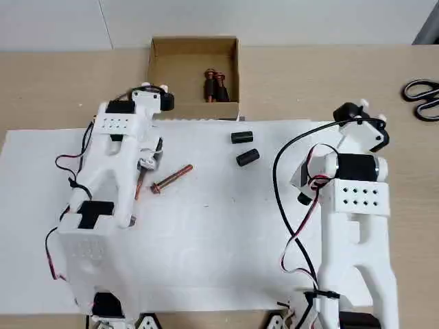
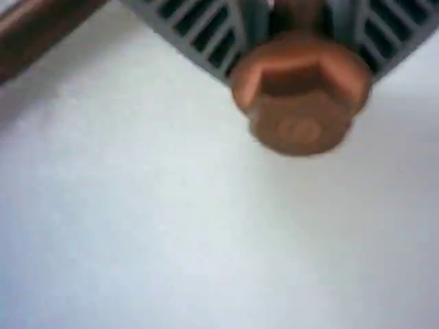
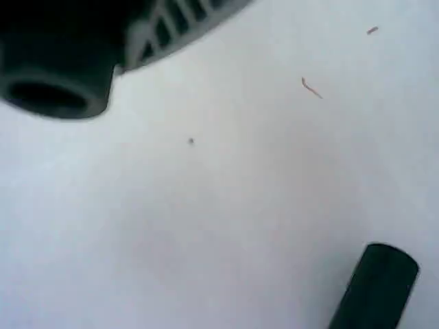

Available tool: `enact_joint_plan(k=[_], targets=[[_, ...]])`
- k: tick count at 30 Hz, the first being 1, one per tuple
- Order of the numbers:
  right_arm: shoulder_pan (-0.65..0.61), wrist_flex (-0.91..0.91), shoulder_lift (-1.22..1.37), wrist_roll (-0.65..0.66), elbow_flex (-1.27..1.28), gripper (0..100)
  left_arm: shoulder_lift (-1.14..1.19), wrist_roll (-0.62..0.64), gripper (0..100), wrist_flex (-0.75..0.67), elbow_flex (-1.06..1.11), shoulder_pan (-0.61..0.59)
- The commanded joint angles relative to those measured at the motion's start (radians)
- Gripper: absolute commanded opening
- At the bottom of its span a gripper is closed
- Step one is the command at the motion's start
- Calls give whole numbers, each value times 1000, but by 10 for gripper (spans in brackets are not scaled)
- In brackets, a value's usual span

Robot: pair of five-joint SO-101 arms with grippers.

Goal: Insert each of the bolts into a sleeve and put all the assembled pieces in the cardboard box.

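Bolt [image 2: 300, 96], copper-coloured and hex-headed, clamped between ribbed grey fingers [image 2: 199, 20] of left claw [image 1: 146, 163]; right claw [image 1: 304, 184] clenched on smooth black tubular sleeve [image 3: 55, 75] above white sheet [image 1: 206, 233].

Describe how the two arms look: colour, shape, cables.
Both arms are blocky white plastic shells with black motors at the joints. The left arm has red and black cables looping along its side; the right arm has a long black cable and short red ones. Each carries a plate with small round holes. The pincer fingers are grey and ribbed.
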Motion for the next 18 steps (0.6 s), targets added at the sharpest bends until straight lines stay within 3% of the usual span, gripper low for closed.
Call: enact_joint_plan(k=[1, 5, 9, 18], targets=[[-21, -15, -41, 11, -12, 4, -12, -5, 5, 115, -160, 5], [-91, 27, -154, 32, -35, 4, -12, 2, 5, 247, -378, 5], [-180, -4, -314, 78, -37, 4, -41, 3, 5, 255, -519, 5], [-213, 22, -558, 255, -34, 4, -427, 38, 5, 253, -478, 68]])
